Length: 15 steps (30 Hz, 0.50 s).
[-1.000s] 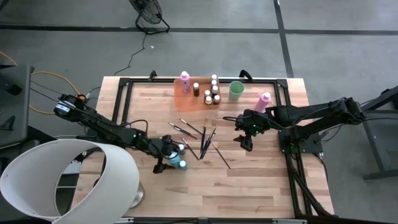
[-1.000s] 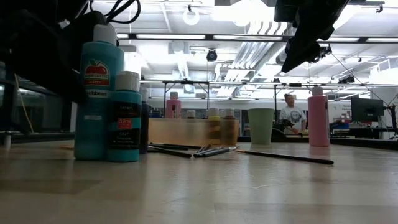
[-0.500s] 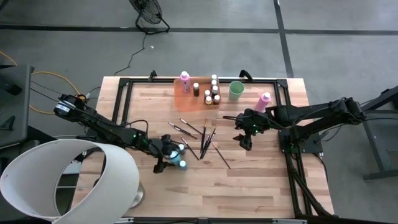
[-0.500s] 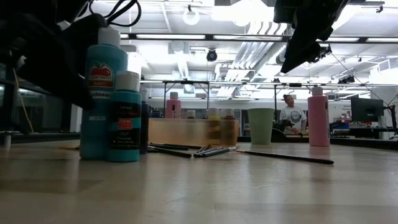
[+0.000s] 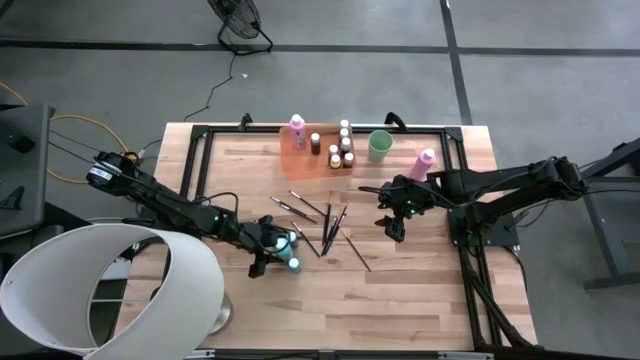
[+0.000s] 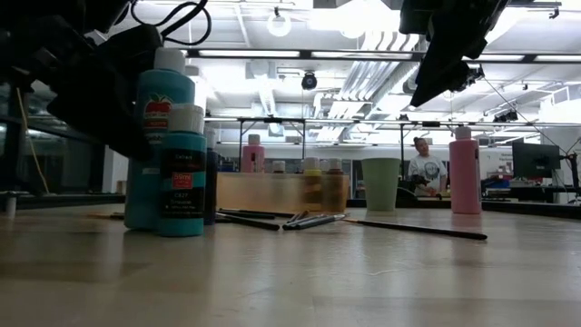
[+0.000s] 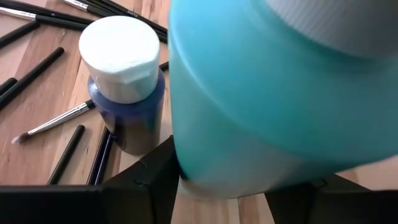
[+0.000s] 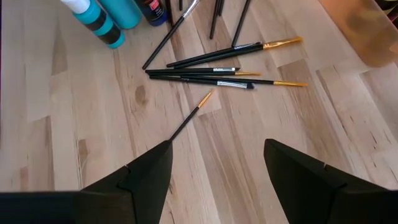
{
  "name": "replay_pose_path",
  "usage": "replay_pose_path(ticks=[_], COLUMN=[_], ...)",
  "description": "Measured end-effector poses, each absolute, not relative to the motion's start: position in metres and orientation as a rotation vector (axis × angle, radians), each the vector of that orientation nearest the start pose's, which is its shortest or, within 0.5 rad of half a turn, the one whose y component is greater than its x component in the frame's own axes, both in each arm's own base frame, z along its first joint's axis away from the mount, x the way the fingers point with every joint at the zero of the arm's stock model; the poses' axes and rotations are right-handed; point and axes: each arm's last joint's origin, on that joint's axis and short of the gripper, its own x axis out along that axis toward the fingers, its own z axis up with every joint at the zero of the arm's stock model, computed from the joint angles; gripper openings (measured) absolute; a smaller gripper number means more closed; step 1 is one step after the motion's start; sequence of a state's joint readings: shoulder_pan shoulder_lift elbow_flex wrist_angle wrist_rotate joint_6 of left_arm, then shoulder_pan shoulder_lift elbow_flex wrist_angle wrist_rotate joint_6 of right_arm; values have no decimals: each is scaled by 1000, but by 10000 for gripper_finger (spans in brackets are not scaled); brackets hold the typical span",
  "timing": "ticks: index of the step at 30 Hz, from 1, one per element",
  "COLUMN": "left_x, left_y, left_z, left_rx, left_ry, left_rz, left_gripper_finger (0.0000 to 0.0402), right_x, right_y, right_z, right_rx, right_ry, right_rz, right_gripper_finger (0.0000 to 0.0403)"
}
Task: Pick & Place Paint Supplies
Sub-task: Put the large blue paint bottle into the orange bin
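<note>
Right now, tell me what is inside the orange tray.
The orange tray holds a tall pink bottle and several small white-capped paint bottles. No brushes show in it. In the low view its front wall blurs the bottles' lower parts.

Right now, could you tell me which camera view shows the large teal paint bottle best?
The low view: the large teal paint bottle shows full height, label readable, held by the left claw. The left wrist view shows only its blurred body; the high view mostly hides it; the right wrist view shows part.
</note>
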State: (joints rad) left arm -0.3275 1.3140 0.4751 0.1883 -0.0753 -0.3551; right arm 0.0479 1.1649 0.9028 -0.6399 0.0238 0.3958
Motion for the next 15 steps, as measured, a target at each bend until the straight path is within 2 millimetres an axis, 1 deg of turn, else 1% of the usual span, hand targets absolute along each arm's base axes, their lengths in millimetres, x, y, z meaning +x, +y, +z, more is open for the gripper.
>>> replay_pose_path(ticks=[15], left_x=[225], left_y=[-74], left_z=[162], left_rx=[-321], left_ry=[678], left_rz=[-84], left_gripper_finger=[178], right_x=[230], right_y=[11], right_z=[266], right_rx=[342], right_ry=[865], right_rz=[-145], right_gripper_finger=[246])
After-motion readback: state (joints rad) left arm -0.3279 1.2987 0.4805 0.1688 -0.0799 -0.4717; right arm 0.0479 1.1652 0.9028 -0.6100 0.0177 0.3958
